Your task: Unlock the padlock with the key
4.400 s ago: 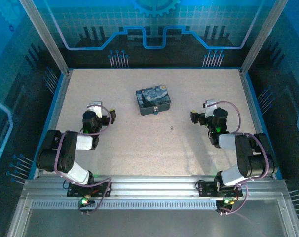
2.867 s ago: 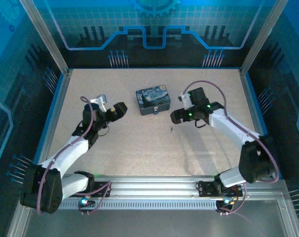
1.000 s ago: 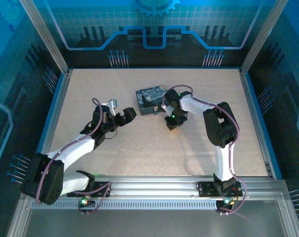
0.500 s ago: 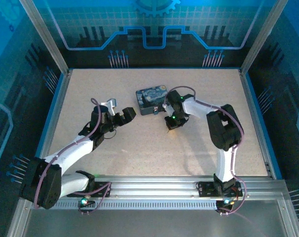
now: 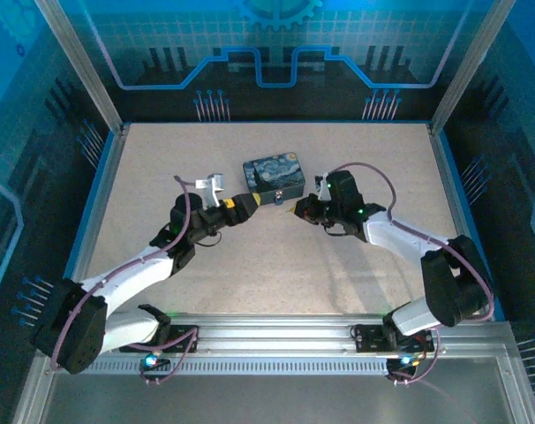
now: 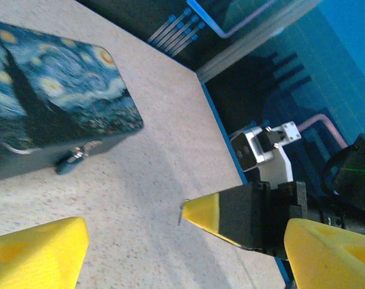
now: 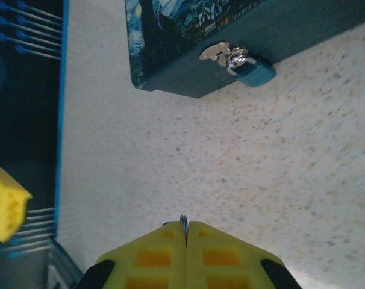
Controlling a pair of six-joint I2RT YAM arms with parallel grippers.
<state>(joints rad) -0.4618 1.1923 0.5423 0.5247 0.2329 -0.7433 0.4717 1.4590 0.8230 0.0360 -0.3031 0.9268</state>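
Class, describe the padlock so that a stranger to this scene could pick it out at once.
In the middle of the speckled table lies a dark blue swirl-painted tin. On its near side wall sits the padlock: a tiny lock, bluish below a shiny metal clasp, the one thing jutting from the tin.

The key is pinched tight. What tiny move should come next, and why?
Probably the left end effector should move in around the padlock to steady it. It stands open beside the tin, where the padlock hangs at the clasp; the right end effector is shut on the key, apart from the lock.
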